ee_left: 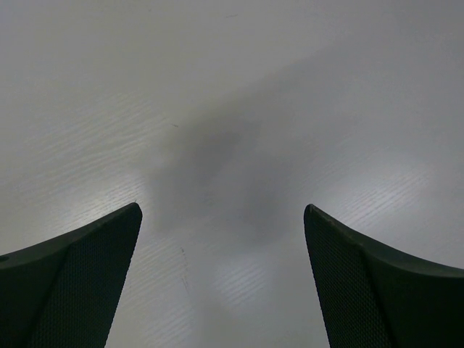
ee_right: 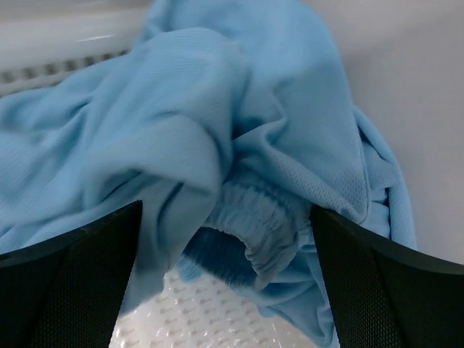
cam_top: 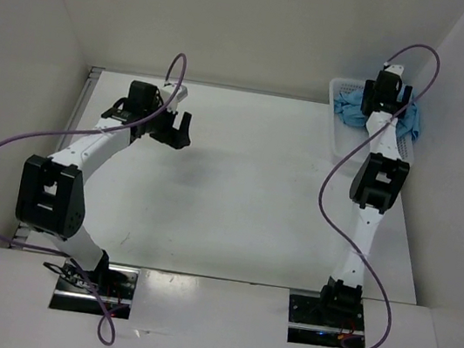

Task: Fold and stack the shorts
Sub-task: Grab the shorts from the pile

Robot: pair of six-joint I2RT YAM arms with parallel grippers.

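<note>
The light blue shorts (cam_top: 349, 106) lie crumpled in the white mesh basket (cam_top: 335, 137) at the far right of the table. In the right wrist view the shorts (ee_right: 217, 123) fill the frame, with the gathered waistband (ee_right: 268, 217) between my fingers. My right gripper (ee_right: 226, 283) is open, its jaws wide on either side of the fabric well above the basket floor (ee_right: 196, 319). In the top view the right gripper (cam_top: 384, 96) hangs over the basket. My left gripper (cam_top: 175, 129) is open and empty over bare table at the far left; the wrist view (ee_left: 222, 275) shows only the table between its jaws.
White walls close in the table on the left, back and right. The basket stands against the right wall. Purple cables loop off both arms. The white table (cam_top: 238, 193) stretches between the two arms.
</note>
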